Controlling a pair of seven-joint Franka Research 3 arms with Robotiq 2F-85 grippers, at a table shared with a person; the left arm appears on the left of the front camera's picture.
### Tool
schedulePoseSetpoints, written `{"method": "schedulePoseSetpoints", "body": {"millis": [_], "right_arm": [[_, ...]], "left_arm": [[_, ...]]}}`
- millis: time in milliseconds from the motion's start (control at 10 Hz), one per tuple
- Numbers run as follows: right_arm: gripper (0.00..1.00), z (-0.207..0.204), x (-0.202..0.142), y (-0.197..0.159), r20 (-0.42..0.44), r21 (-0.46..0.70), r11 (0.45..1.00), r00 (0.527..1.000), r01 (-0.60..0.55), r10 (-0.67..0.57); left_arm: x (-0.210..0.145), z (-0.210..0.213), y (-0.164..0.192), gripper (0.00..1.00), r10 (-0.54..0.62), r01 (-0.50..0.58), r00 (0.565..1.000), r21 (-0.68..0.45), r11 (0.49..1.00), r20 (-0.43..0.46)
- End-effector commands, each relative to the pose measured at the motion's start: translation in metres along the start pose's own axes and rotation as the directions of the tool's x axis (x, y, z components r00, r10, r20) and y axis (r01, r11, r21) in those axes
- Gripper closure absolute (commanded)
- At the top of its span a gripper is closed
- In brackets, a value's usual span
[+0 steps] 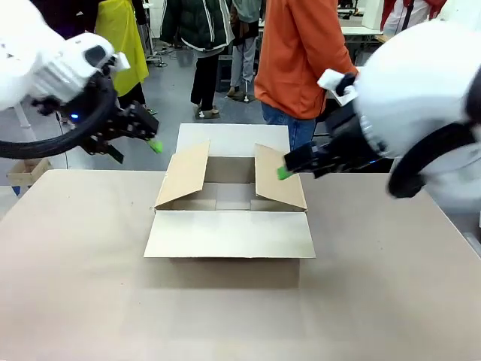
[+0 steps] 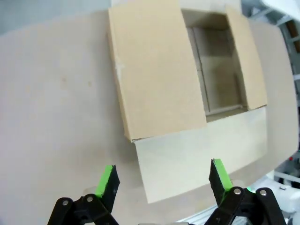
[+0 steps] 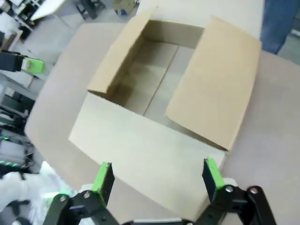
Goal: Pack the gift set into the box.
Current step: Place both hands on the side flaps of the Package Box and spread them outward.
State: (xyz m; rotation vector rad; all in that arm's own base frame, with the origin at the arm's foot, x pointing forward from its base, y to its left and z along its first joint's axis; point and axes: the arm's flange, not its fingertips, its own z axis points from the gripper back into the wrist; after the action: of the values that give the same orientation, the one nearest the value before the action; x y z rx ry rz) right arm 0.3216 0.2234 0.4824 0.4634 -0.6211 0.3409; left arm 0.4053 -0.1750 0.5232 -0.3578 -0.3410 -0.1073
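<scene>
Though unsealed, one box (image 1: 229, 233), two grippers (image 2: 161, 180) (image 3: 157, 176).

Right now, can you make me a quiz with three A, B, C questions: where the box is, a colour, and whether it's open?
1. Where is the box?
A. On the table, between the robot's left hand and right hand
B. On the floor
C. On a chair

2. What colour are the hands' pads?
A. Red
B. Green
C. Blue

3. How are the box's flaps?
A. Taped shut
B. Folded open
C. Cut off

Answers:
1 A: it sits mid-table with a hand on each side.
2 B: the pads look bright green in both wrist views.
3 B: the front and back flaps are spread out and the inside bottom shows.
</scene>
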Motion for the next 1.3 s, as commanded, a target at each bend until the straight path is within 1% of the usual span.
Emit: {"method": "schedulePoseSetpoints", "body": {"millis": [0,100,200,400,500,600,700,800,900,1000,1100,1200], "right_arm": [[0.0,-0.005,-0.073,-0.024,0.102,0.014,1.0,0.995,0.015,-0.017],[0.0,-0.001,-0.077,-0.03,0.126,0.013,1.0,0.992,0.028,-0.03],[0.0,-0.01,-0.006,0.01,0.042,-0.007,1.0,0.999,0.008,-0.008],[0.0,-0.01,-0.006,0.01,0.042,-0.007,1.0,0.999,0.008,-0.008],[0.0,-0.01,-0.006,0.01,0.042,-0.007,1.0,0.999,0.008,-0.008],[0.0,-0.01,-0.006,0.01,0.042,-0.007,1.0,0.999,0.008,-0.008],[0.0,-0.01,-0.006,0.01,0.042,-0.007,1.0,0.999,0.008,-0.008],[0.0,-0.01,-0.006,0.01,0.042,-0.007,1.0,0.999,0.008,-0.008],[0.0,-0.01,-0.006,0.01,0.042,-0.007,1.0,0.999,0.008,-0.008],[0.0,-0.01,-0.006,0.01,0.042,-0.007,1.0,0.999,0.008,-0.008],[0.0,-0.01,-0.006,0.01,0.042,-0.007,1.0,0.999,0.008,-0.008],[0.0,-0.01,-0.006,0.01,0.042,-0.007,1.0,0.999,0.008,-0.008]], "left_arm": [[0.016,-0.006,-0.021,0.0,0.101,-0.1,0.995,0.024,0.995,-0.027],[0.012,-0.01,-0.012,0.0,0.111,-0.112,0.989,-0.008,0.994,-0.098],[0.007,-0.01,-0.011,0.0,0.034,-0.033,0.999,0.021,0.999,-0.022],[0.007,-0.01,-0.011,0.0,0.034,-0.033,0.999,0.021,0.999,-0.022],[0.011,-0.017,-0.016,0.0,0.065,-0.065,0.996,0.01,0.998,-0.053],[0.008,-0.014,-0.038,0.0,-0.028,0.028,1.0,-0.007,1.0,0.01],[0.033,-0.019,-0.067,0.0,-0.066,0.071,0.995,0.076,0.995,-0.068],[0.064,-0.031,-0.096,0.0,-0.017,0.038,0.994,0.202,0.979,-0.105],[0.086,-0.051,-0.121,0.0,-0.052,0.094,0.984,0.24,0.966,-0.173],[0.099,-0.072,-0.133,0.0,-0.049,0.111,0.974,0.276,0.955,-0.222],[0.112,-0.091,-0.138,0.0,-0.011,0.091,0.968,0.309,0.947,-0.25],[0.126,-0.115,-0.139,0.0,0.038,0.053,0.966,0.337,0.94,-0.257]]}}
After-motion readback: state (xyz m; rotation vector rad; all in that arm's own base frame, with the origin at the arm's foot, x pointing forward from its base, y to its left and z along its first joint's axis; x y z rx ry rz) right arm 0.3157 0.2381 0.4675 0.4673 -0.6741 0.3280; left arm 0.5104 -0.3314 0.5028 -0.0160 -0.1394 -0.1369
